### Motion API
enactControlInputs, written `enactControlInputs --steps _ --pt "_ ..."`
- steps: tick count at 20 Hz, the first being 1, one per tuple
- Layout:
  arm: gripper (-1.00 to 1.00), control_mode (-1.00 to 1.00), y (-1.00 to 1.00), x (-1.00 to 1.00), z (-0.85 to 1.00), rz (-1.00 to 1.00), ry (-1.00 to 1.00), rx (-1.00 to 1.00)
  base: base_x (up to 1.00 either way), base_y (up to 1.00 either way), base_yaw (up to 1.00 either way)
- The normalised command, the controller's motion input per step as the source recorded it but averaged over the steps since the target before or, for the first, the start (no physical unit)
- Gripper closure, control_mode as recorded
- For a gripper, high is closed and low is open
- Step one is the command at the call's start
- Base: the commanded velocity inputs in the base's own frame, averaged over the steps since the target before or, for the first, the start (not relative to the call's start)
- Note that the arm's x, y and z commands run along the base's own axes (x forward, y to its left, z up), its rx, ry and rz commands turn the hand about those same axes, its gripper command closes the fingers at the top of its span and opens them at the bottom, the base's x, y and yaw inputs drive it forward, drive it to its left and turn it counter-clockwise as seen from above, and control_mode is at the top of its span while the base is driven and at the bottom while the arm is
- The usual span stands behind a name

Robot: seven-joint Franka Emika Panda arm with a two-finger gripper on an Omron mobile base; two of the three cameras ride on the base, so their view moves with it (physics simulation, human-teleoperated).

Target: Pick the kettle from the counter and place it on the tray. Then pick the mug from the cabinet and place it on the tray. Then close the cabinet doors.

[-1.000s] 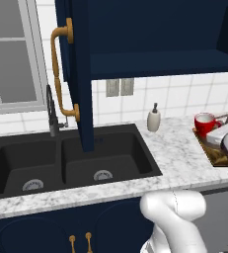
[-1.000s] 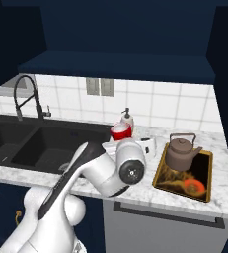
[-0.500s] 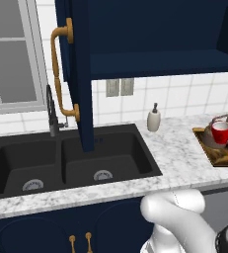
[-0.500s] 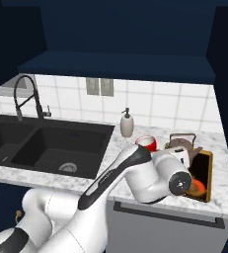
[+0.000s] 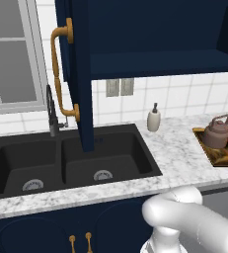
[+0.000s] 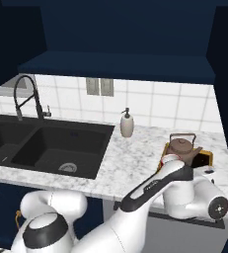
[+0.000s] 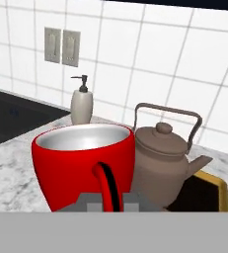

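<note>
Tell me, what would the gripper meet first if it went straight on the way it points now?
The small bright red mug, right in front of the hand camera. Behind it stands the squat grey-brown metal kettle. Depth between them is unclear.

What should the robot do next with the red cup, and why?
Probably open the gripper and let the mug go. In the left base view it already sits low on the tray, right beside the kettle. After that the arm could back away and shut the cabinet door, which hangs open.
</note>
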Motion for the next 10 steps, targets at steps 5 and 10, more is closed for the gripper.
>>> enactControlInputs --steps 5,10 --pt "1.00 -1.00 -0.21 0.00 -0.69 0.00 0.00 0.00 0.00 0.00 0.00" --pt "1.00 -1.00 0.00 0.02 -0.50 0.00 -0.03 0.00 0.00 0.00 0.00"
